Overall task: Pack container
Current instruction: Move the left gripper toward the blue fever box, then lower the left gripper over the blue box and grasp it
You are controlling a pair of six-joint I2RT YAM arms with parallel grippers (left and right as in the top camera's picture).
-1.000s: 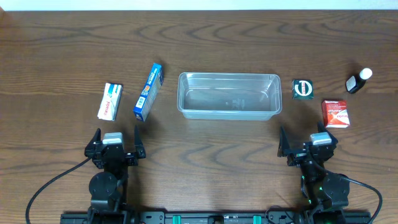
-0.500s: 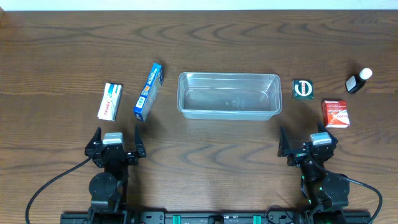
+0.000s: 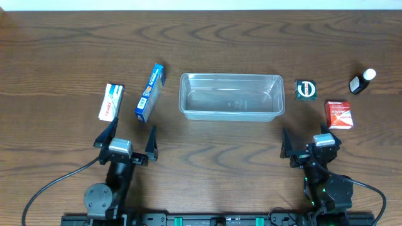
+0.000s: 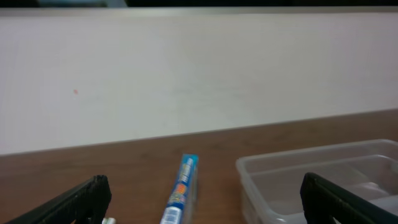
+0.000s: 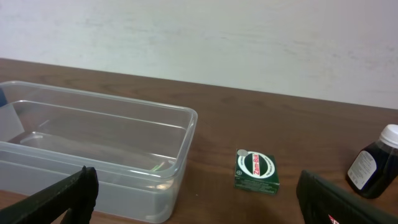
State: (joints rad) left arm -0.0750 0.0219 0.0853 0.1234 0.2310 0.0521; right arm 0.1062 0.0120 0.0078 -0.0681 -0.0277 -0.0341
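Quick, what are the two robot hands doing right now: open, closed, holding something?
Left hand: open, holding nothing.
Right hand: open, holding nothing.

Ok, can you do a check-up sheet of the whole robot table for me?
Surface: brown wood-grain table.
Job's things: clear container, nothing seen inside; white box and blue box on its left; green box, red box, dark bottle on its right.
Clutter: nothing seen.
Grippers: left end effector open, right end effector open, both holding nothing.
Cables: black cables trail from both arm bases.
Surroundings: plain white wall behind the table.
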